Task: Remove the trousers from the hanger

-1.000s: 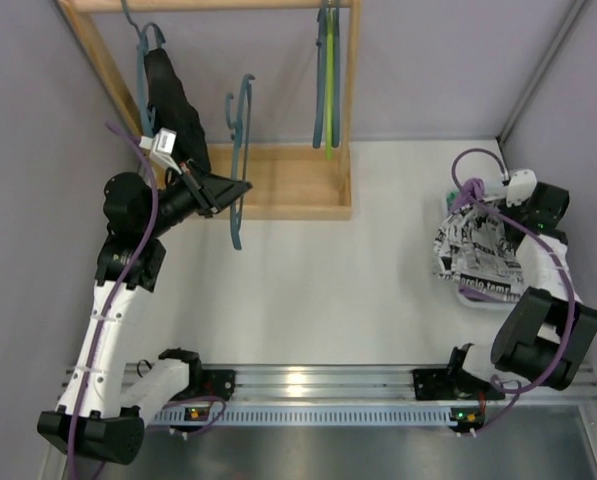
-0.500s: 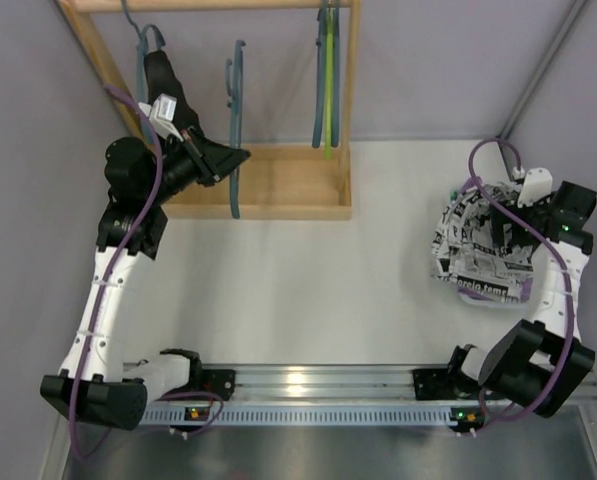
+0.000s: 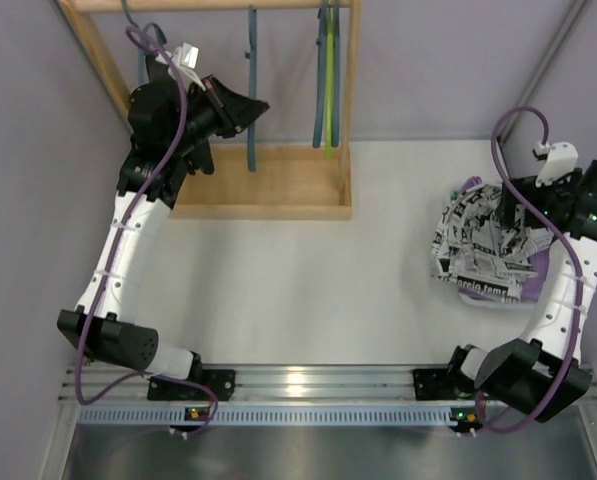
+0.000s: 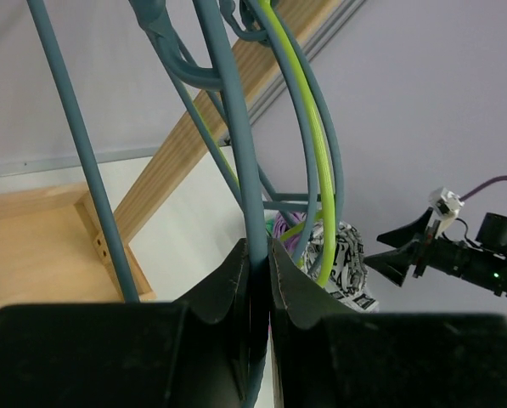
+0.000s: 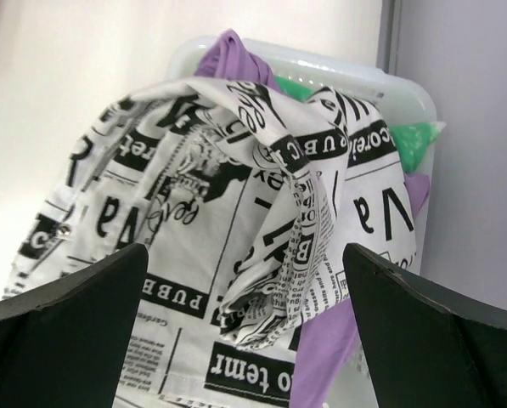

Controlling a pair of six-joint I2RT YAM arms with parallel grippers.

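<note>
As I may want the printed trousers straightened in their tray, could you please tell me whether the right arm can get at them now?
Probably yes: the right gripper hovers close above the printed trousers with its jaws wide open, and nothing appears to lie between them.

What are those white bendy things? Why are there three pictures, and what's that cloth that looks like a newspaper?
Those are two robot arms bolted to a table. One picture looks down from above. The other two come from small cameras on each arm's wrist. The left gripper is pinched shut on a blue-green hanger at the wooden rack. The right gripper is wide open, holding nothing, just above the printed trousers. They lie heaped with purple trousers in a white tray.
</note>
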